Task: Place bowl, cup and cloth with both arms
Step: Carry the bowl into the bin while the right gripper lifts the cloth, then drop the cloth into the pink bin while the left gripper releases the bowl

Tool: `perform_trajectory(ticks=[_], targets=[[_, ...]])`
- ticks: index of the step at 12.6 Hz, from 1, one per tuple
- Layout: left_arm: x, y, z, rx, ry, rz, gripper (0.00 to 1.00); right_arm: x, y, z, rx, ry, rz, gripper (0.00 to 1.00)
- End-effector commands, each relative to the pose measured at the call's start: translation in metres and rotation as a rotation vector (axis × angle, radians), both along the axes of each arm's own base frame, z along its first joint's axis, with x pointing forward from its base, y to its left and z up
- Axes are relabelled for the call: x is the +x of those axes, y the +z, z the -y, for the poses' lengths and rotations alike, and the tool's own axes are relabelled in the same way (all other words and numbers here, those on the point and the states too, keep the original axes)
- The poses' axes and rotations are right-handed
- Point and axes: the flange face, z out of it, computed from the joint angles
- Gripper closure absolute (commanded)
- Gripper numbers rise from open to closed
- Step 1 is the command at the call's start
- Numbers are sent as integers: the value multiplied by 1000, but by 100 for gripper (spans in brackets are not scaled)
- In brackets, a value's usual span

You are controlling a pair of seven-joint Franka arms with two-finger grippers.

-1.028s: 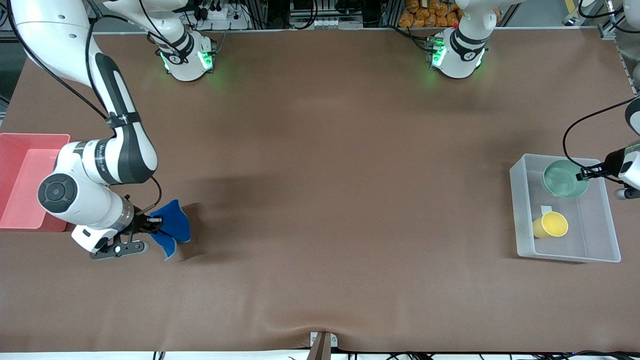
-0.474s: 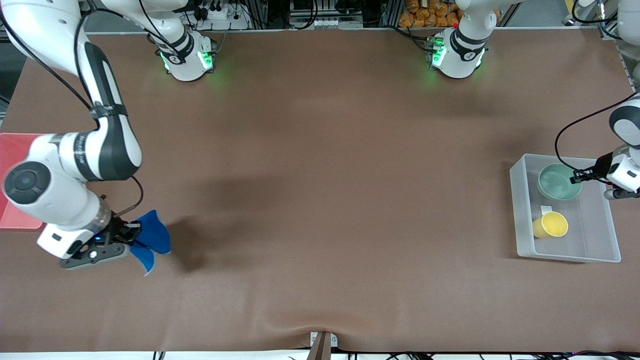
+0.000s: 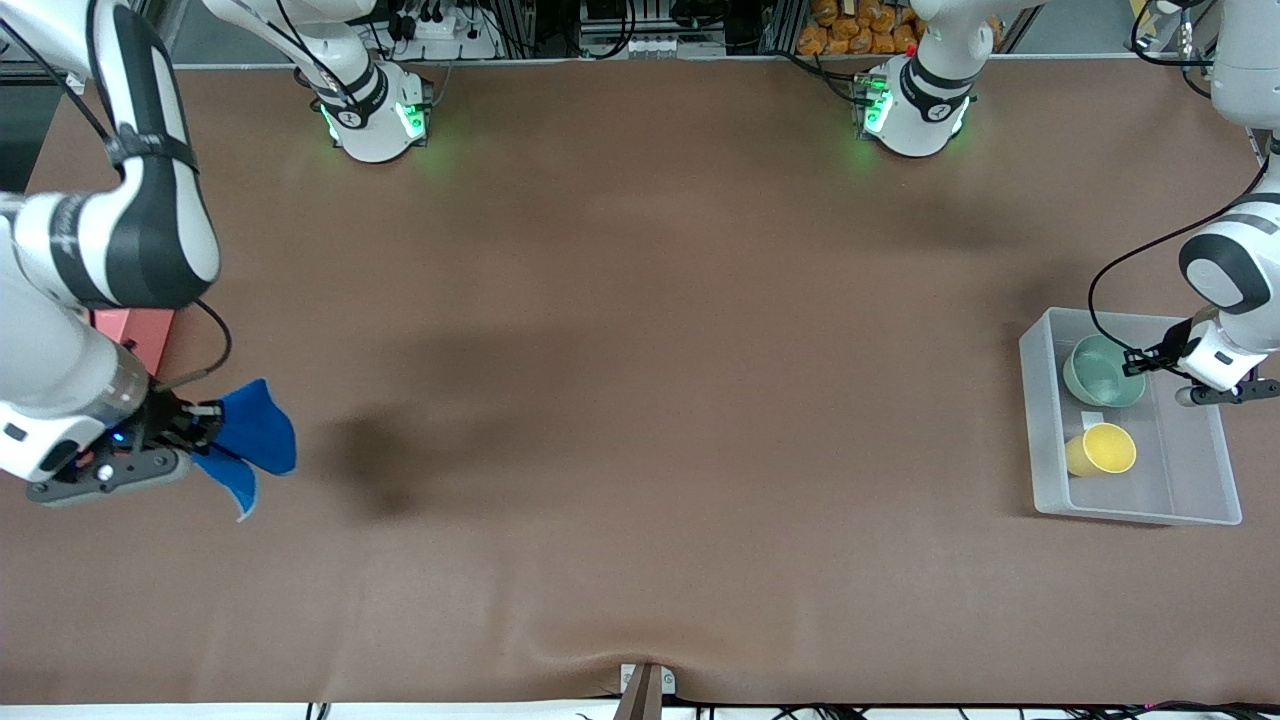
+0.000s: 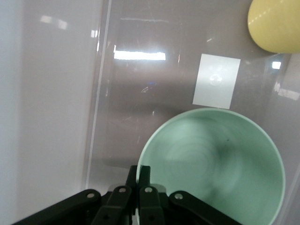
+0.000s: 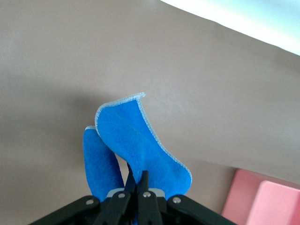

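At the lower left of the front view, right gripper (image 3: 190, 440) up over the brown table (image 3: 640, 400), jaws pinched tight on the blue cloth (image 3: 245, 445). Cloth folded into two flaps, gathered end in the jaws, free ends fanning away from the gripper toward the middle of the frame, long axis roughly level across the picture, one tip drooping lower. Same cloth (image 5: 133, 150) in the right wrist view, both flaps with a pale stitched edge rising from the fingertips (image 5: 140, 180). Corner of a pink bin (image 3: 135, 330) just above the gripper, mostly hidden by the arm; more of it (image 5: 267, 199) at the lower right of the right wrist view.

At the right edge of the front view, left gripper (image 3: 1135, 362) inside the clear plastic bin (image 3: 1040, 440), jaws clamped on the rim of the mint-green bowl (image 3: 1098, 370). Bowl tilted, mouth up and toward the front camera. Rim caught between the fingers (image 4: 139, 176) in the left wrist view, bowl (image 4: 215, 164) in the lower half. Yellow cup (image 3: 1100, 450) lower in the same bin, lying on its side, mouth toward the right of the frame, apart from the bowl. White label (image 4: 216, 80) on the bin floor between cup (image 4: 276, 23) and bowl.
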Motion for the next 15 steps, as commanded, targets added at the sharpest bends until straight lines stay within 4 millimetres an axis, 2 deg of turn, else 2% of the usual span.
perform_trajectory(ticks=[1,3,6,8,9,10,12,15], targets=[[7,-7,3,8,-38,17,69,-28,44,20,-79,6,-18,100],[24,3,25,13,-80,31,50,-37,59,45,-102,19,-34,100],[29,19,31,11,-100,33,36,-43,61,89,-104,29,-59,100],[36,39,34,-10,-109,16,26,-49,55,144,-106,39,-89,100],[40,55,34,-17,-114,17,13,-54,49,177,-104,45,-109,100],[45,70,33,-22,-126,-6,0,-60,37,213,-97,43,-134,100],[51,105,33,-31,-130,-11,0,-62,9,272,-103,90,-128,100],[53,146,43,-36,-141,21,0,-73,-56,375,-127,150,-94,100]])
